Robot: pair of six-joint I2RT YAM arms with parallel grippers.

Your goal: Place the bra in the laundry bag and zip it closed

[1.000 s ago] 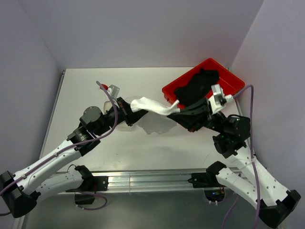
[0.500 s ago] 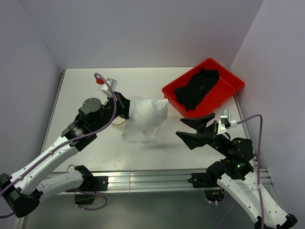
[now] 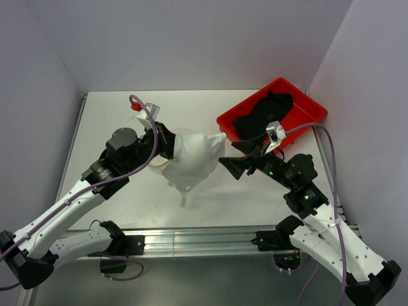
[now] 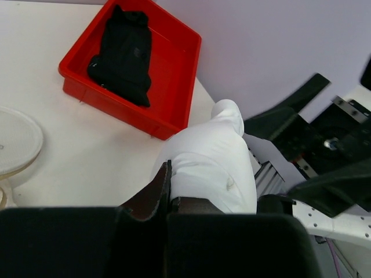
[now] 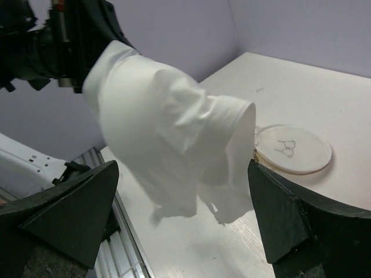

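Above table (image 3: 115, 115) centre, left gripper (image 3: 166, 145) clamps the white bra (image 3: 194, 159) aloft, presumably so the wide-spread right gripper (image 3: 227, 153) can take it.

- Left arm (image 3: 70, 204): runs from the base at near-left diagonally up toward mid-table, elbow bent, wrist raised off the surface.
- Left gripper (image 3: 169, 145): points right, jaws clamped on the top edge of the white bra (image 3: 191, 162); one brown finger pad (image 4: 161, 188) shows against the fabric.
- Right arm (image 3: 325, 223): rises from the near-right base, folds at the elbow, forearm aimed left.
- Right gripper (image 3: 227, 153): jaws spread wide, nothing between them, tips near the bra's right edge; cannot tell if touching.
- Grippers face each other, apart.
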